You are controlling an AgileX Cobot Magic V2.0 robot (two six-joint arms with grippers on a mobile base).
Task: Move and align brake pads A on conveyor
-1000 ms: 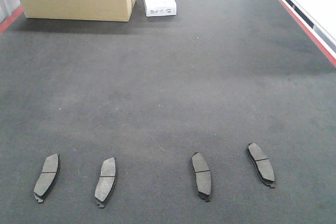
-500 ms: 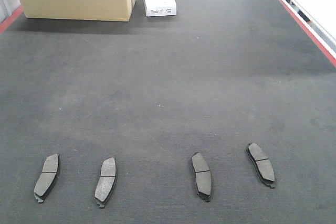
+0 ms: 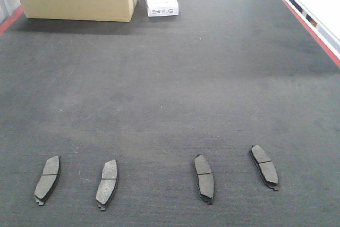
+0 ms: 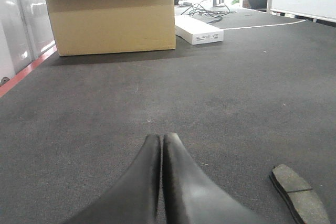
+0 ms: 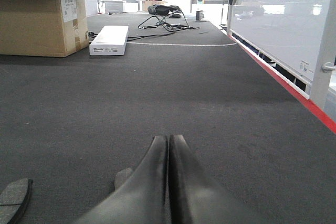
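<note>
Holding both closed, empty: left gripper (image 4: 161, 139), right gripper (image 5: 169, 139). Four brake pads (image 3: 107, 183) lying on conveyor (image 3: 175, 94), unevenly spaced; opening next, probably.

Each hand, left (image 4: 161, 141) and right (image 5: 169, 141), shows two smooth, glossy black, tapering fingers.

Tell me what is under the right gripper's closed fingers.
In the right wrist view, the right gripper covers most of one brake pad; only its tip shows. Dark conveyor belt lies around; anything else beneath is hidden.
</note>
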